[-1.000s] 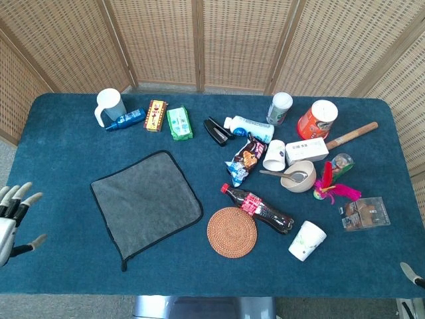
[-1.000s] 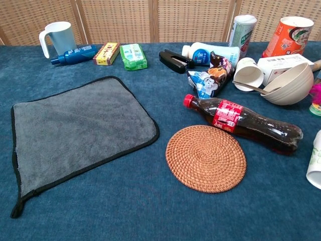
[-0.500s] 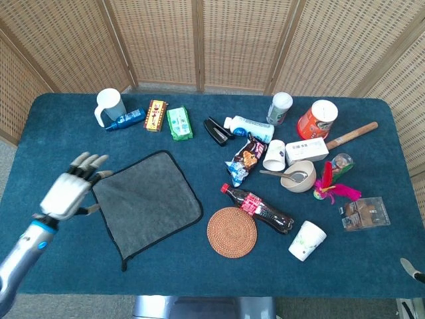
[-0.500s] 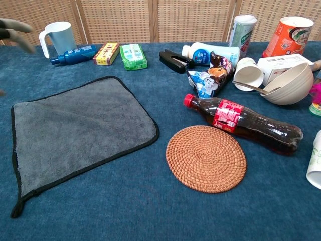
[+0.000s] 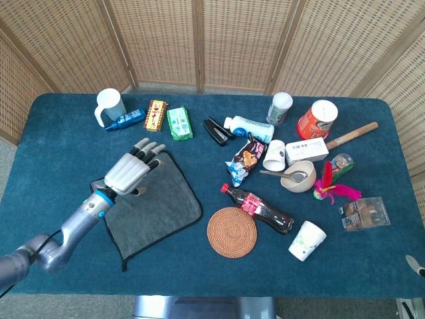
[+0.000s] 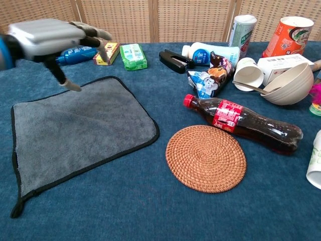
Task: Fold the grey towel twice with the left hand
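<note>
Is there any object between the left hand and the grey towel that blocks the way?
No, nothing visible: the left hand is open above the grey towel's far edge, and the towel lies flat and bare.

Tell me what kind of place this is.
Probably a robot test or data-collection setup, not a home. A blue-covered table stands before wicker screens, a mixed clutter of groceries and cups is laid out, and a robot hand reaches over a grey towel.

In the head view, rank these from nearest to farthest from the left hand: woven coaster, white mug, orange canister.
Measured from the left hand:
1. White mug, at the table's far left.
2. Woven coaster, near edge, right of the grey towel.
3. Orange canister, far right.
</note>
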Tool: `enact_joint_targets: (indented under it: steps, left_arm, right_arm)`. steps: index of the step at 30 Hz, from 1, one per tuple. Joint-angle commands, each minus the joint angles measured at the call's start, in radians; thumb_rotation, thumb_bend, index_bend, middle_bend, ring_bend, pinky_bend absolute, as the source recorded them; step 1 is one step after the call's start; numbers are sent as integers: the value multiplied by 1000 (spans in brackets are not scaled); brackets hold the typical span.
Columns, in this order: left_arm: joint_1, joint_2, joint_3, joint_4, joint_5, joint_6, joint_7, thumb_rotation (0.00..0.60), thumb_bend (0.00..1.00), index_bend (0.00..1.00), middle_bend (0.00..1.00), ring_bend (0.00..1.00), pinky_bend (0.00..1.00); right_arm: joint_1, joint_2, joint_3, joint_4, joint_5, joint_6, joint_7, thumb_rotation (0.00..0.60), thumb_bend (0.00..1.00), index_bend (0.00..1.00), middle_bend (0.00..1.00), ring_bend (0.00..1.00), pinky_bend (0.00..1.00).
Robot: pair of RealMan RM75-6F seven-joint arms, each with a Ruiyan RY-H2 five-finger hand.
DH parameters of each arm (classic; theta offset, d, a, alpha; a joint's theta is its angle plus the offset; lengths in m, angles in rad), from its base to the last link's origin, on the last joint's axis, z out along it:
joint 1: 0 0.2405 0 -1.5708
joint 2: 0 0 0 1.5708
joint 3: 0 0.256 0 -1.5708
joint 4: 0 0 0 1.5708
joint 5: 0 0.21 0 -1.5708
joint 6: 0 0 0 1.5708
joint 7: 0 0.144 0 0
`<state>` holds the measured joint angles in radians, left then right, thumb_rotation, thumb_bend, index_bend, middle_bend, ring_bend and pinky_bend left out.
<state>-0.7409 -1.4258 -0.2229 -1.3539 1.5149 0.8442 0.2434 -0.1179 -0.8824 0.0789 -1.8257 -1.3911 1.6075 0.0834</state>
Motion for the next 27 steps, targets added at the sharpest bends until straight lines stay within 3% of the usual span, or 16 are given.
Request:
enact_joint_targets:
  steps: [1,11,27]
  left_arm:
    - [-92,-79,-26,82,-60,-91,55,600,209,292,0,0,50]
    - [-197,-204,-3,213,-103,-160,58,600,209,330,0,0,73]
    - [-295,-280,24,321,-150,-224,91,600,246,402,0,0,76]
  right_arm:
    - [-2,3,4,-2,5,3,3,600,0,0,0,0,0]
    - [-16,16,12,0,10,26,33,600,0,0,0,0,0]
    - [-25,25,23,12,33,28,69,600,0,0,0,0,0]
